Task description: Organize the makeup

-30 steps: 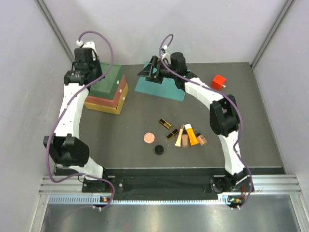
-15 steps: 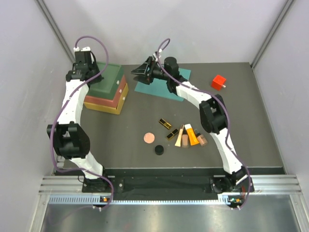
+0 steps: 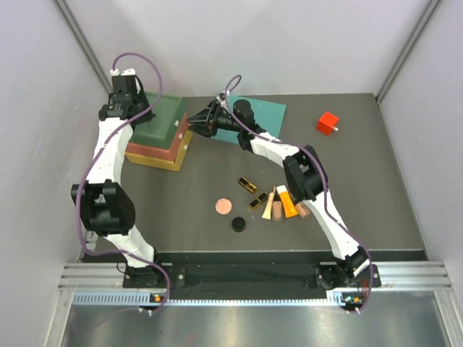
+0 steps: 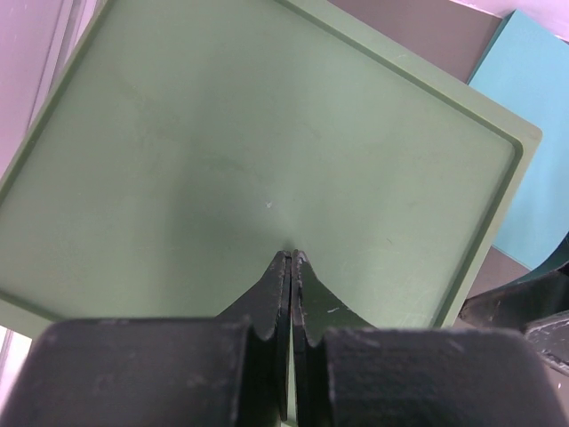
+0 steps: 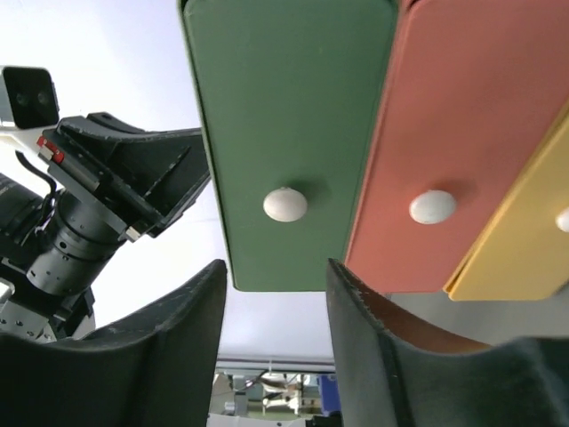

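Note:
The makeup lies mid-table: two black-and-gold cases (image 3: pixel 247 185) (image 3: pixel 257 201), a pink disc (image 3: pixel 223 207), a black jar (image 3: pixel 238 225), and beige (image 3: pixel 268 206), orange (image 3: pixel 288 202) and brown (image 3: pixel 302 210) tubes. My right gripper (image 3: pixel 197 123) is far from them and faces the front of a stacked drawer unit (image 3: pixel 160 134). In the right wrist view it (image 5: pixel 276 265) is open and empty, with the green drawer's white knob (image 5: pixel 285 204) just ahead of the gap. My left gripper (image 4: pixel 292 256) is shut, tips down on the unit's green top (image 4: pixel 267 133).
The unit has a green, a red (image 5: pixel 462 133) and a yellow (image 5: pixel 533 240) drawer, each with a white knob. A teal mat (image 3: pixel 264 114) lies behind the right arm. A red cube (image 3: pixel 328 123) sits at the back right. Grey walls close in both sides.
My right gripper has swung left off the teal mat to the drawer fronts, and its jaws have narrowed. The left arm shifted slightly back, then held still, shut.

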`<state>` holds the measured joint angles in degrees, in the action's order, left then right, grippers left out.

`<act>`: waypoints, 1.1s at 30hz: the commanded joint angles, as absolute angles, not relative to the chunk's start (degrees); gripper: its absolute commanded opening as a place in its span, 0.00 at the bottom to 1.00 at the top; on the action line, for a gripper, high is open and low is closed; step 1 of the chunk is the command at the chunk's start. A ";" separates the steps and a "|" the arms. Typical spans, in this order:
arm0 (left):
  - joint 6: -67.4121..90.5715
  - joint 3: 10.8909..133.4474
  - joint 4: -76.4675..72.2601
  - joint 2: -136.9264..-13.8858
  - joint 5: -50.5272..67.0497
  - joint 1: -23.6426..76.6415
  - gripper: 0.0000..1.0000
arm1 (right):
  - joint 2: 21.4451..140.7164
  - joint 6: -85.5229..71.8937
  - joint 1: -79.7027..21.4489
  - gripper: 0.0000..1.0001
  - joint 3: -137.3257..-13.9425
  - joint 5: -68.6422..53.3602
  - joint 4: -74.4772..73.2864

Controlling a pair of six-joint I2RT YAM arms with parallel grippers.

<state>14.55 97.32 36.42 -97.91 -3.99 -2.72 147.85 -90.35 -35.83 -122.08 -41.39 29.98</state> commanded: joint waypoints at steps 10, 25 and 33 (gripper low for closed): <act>13.36 96.85 38.06 -98.53 -3.17 -3.16 0.00 | 151.78 -95.45 -38.50 0.40 -130.34 -39.20 33.22; 12.57 97.73 38.14 -98.88 -2.37 -3.16 0.00 | 154.34 -96.94 -39.11 0.35 -132.45 -36.21 32.52; 12.48 97.73 37.62 -97.92 -1.93 -3.16 0.00 | 155.57 -99.05 -39.73 0.36 -133.15 -35.77 34.19</act>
<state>13.28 97.32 36.40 -97.91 -2.94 -2.92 154.39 -97.71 -37.74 -130.10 -36.16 30.70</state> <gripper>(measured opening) 0.010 0.353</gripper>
